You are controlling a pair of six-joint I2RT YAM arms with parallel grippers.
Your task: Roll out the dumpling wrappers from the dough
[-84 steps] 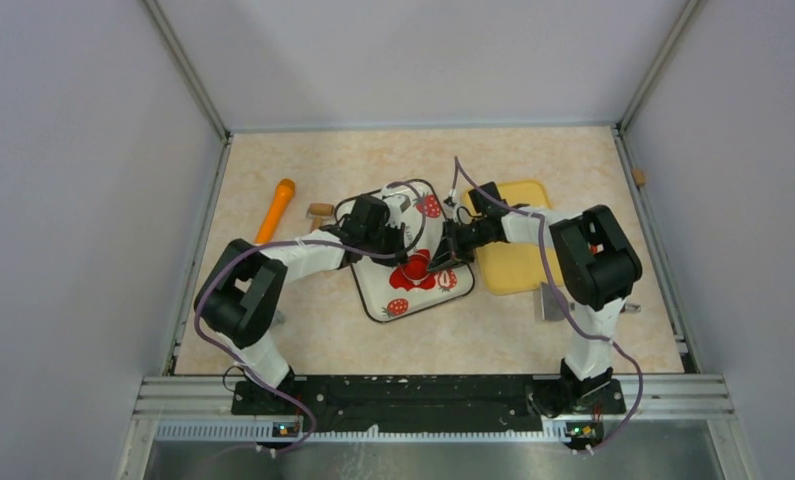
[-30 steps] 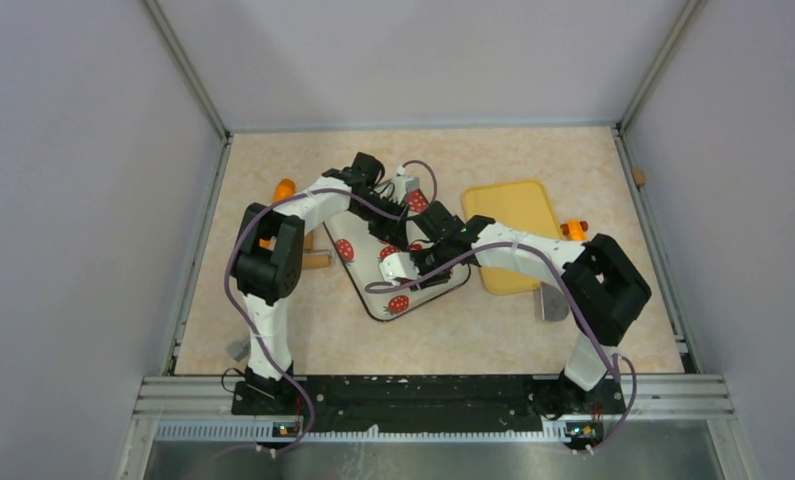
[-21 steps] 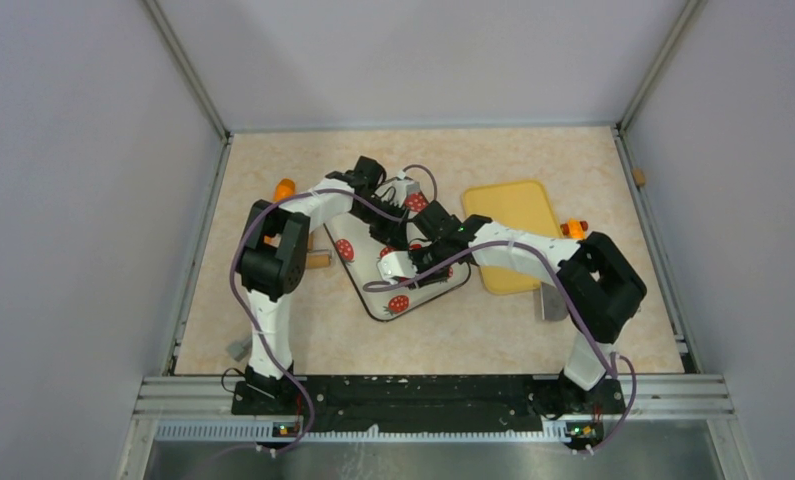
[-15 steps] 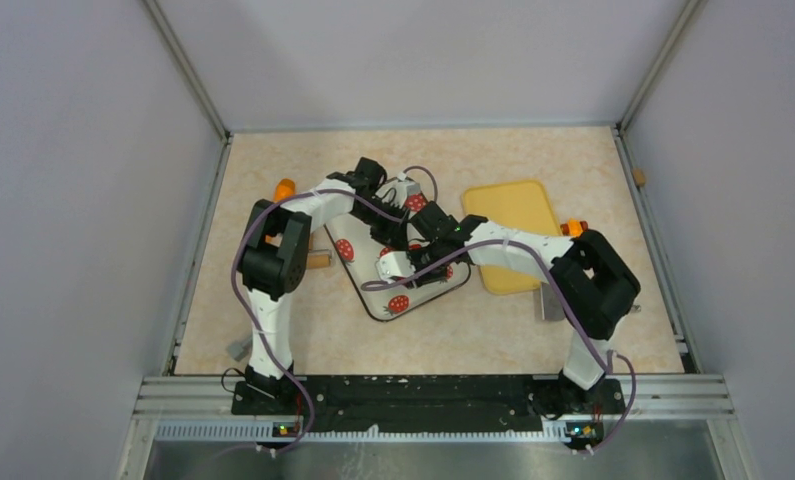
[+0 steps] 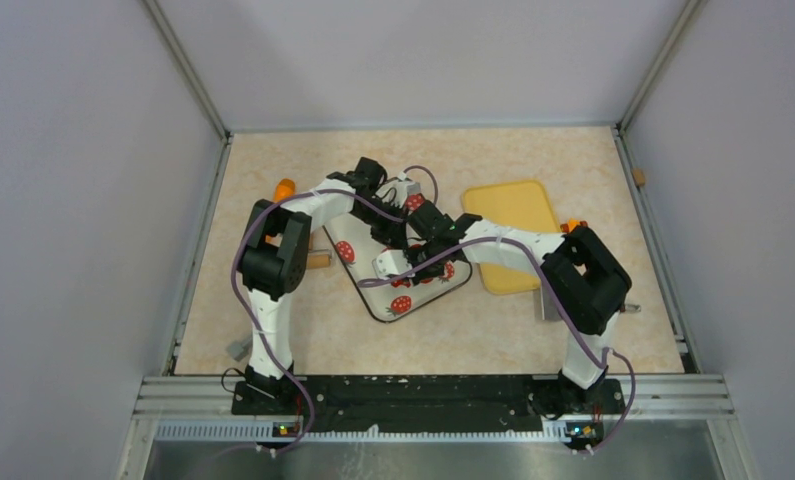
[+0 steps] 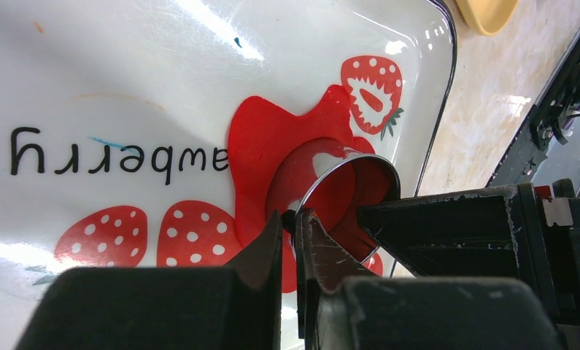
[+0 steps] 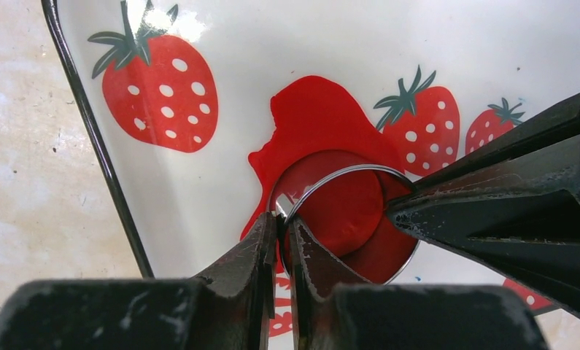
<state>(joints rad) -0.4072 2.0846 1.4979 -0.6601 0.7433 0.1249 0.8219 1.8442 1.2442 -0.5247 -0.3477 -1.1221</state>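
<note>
tray (image 6: 163,65): glossy white, streaked with glare, thin dark rim
dough (image 7: 312,117): smooth matt red, clay-like
ring (image 6: 329,169): polished metal, mirror-bright
fingers (image 7: 491,211): black plastic, matt, scuffed
table (image 7: 24,146): mottled beige, stone-look, dull

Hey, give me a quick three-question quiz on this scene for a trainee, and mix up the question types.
1. Multiple choice: the left end effector and the right end effector are both shut on what? A an orange rolling pin; B the round shiny metal cutter ring; C a knife.
2. True or false: the flattened bright red dough lies on the bare table.
3. In the overhead view, on which side of the white strawberry-printed tray is the flat yellow plastic tray?
Key: 1 B. 2 False: it lies on the strawberry tray. 3 Right.
</note>
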